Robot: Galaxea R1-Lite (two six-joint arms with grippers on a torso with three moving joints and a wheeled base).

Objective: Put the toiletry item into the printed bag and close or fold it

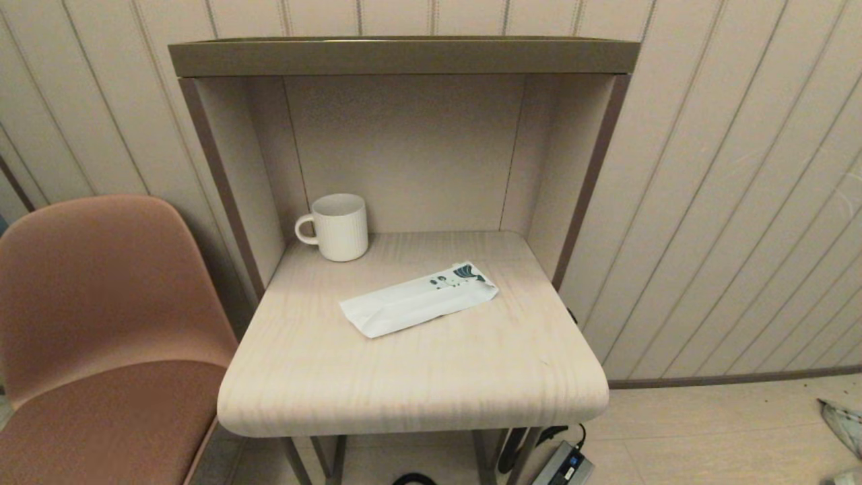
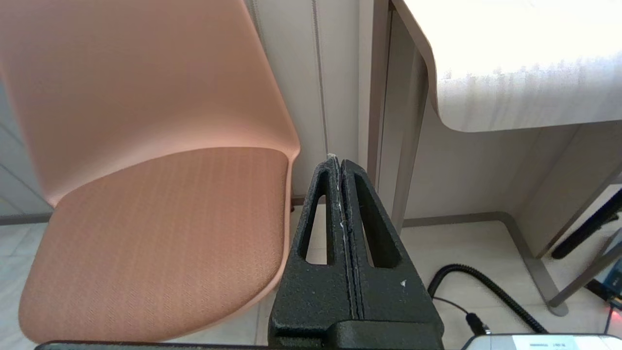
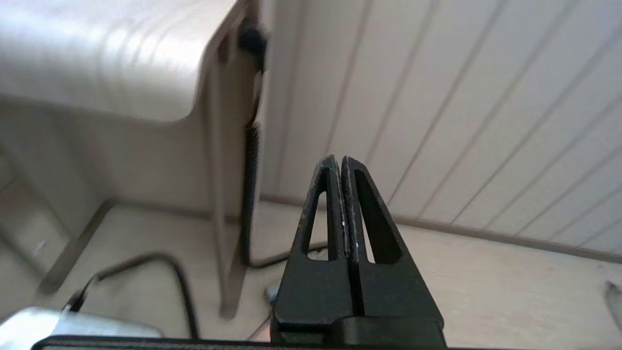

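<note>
I am holding my left gripper (image 2: pixel 340 163) and right gripper (image 3: pixel 339 160) clenched, empty, low beside the table (image 1: pixel 404 377). The bag (image 1: pixel 419 299) is lying flat above both jaws. No tube is showing; I should find it first.

Home nook, desk (image 1: pixel 417 377), chair (image 1: pixel 101 323), mug (image 1: pixel 337 226)

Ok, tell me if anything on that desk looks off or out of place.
Nothing damaged or spilled. The printed bag lies flat but skewed across the desk; the mug stands upright at the back. No toiletry tube shows. Both the left gripper and right gripper hang shut below desk level.
</note>
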